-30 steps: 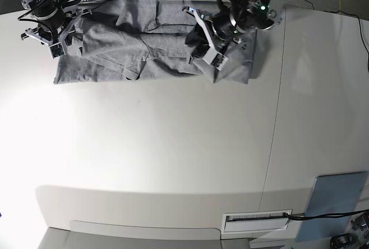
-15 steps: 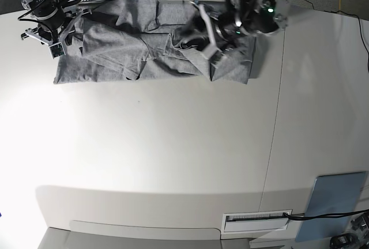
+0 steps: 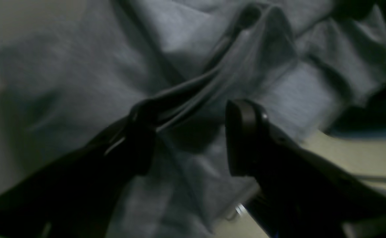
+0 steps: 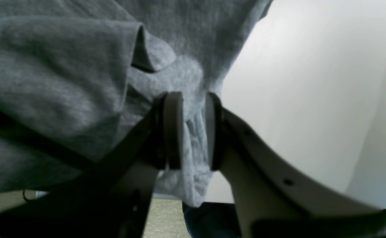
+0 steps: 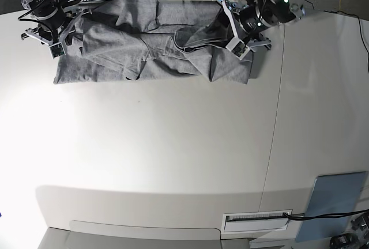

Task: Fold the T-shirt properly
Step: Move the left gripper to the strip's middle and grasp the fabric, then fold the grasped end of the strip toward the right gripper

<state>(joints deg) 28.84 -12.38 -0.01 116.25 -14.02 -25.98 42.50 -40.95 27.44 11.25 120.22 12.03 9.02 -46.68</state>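
Note:
The heather-grey T-shirt lies crumpled along the table's far edge, plain side up. My left gripper is over the shirt's right part. In the left wrist view it is open, and a raised fold of the T-shirt runs from its left fingertip up to the right. My right gripper is at the shirt's left end. In the right wrist view it is slightly open over an edge of the T-shirt, with no cloth pinched between the pads.
A bluish-grey flat panel lies at the front right corner. A seam runs down the white table. A white labelled slot sits at the front edge. Cables and stands are behind the shirt.
My left gripper has moved right and toward the back over the shirt's right part, and the cloth there has bunched into a fold. The right arm has not moved.

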